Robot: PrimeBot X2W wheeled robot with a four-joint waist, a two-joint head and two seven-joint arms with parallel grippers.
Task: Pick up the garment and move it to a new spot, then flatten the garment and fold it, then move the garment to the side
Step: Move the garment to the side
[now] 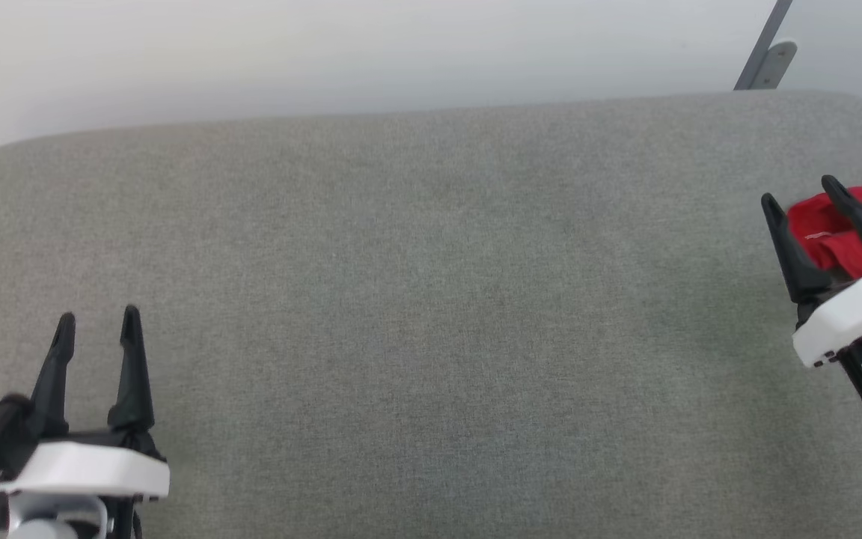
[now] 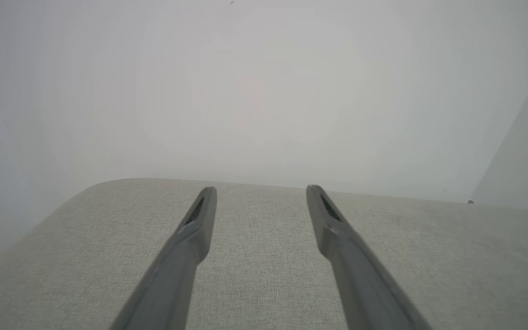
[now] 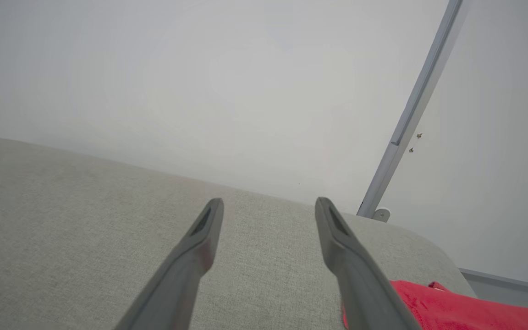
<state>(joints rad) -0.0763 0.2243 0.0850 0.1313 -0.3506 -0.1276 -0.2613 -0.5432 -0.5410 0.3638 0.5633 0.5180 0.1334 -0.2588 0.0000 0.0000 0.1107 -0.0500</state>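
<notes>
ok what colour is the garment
The garment is bright red; it shows best in the head view, at the far right.

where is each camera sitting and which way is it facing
Head view: on the head, looking down on the grey cushion, left gripper lower left, right gripper beside the garment.
Left wrist view: on that wrist, along its open fingers over the cushion toward the wall.
Right wrist view: same on its wrist; shares the garment and pole with the head view.
</notes>
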